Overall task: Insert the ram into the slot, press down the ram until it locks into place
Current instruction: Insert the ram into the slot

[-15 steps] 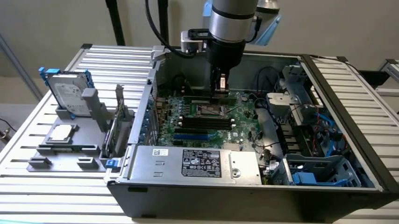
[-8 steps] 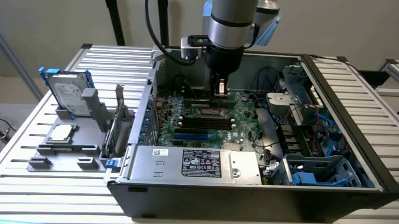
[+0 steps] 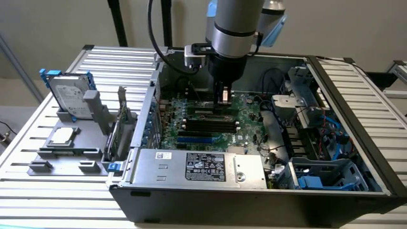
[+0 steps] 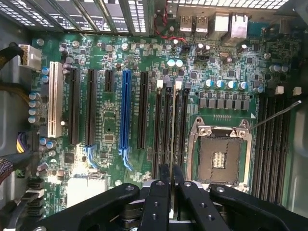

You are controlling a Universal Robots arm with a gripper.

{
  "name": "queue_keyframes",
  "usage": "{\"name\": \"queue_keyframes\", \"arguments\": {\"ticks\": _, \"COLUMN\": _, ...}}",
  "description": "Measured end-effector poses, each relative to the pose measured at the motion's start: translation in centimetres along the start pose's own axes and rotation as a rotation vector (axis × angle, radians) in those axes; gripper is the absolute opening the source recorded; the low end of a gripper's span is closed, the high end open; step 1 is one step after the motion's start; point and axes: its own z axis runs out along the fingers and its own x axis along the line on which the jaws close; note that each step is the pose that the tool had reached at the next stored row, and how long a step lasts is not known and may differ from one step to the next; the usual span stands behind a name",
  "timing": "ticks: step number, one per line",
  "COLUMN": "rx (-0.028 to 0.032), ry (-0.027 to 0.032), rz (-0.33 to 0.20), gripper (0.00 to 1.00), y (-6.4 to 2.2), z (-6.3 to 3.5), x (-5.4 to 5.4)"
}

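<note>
1. Pinching narrowly, the claw [image 3: 224, 98] [image 4: 171, 192] is hanging over the motherboard [image 4: 110, 120] inside the open computer case [image 3: 254, 200], its two black fingers [image 4: 159, 202] standing almost together
2. Between those fingers the ram [image 4: 174, 144] is showing edge-on as a thin pale strip, gripped by them and running straight out from the claw
3. That strip is lying in line with the bank of black memory slots [image 4: 161, 130] just beside the processor socket [image 4: 221, 156]; whether it is already touching its slot or hanging just above it I cannot tell
4. Further out, a blue slot [image 4: 126, 110] and a white slot [image 4: 55, 98] are sitting parallel to the memory bank
5. Outside the case, toward the exterior view's left, a hard drive [image 3: 66, 95] is standing upright in a grey fixture [image 3: 64, 160]
</note>
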Motion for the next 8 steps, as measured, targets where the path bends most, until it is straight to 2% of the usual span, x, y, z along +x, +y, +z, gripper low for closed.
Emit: {"name": "queue_keyframes", "arguments": {"ticks": 8, "rx": 0.0001, "ry": -0.0001, "rz": 0.000, "gripper": 0.13, "y": -0.04, "z": 1.46, "x": 0.6}}
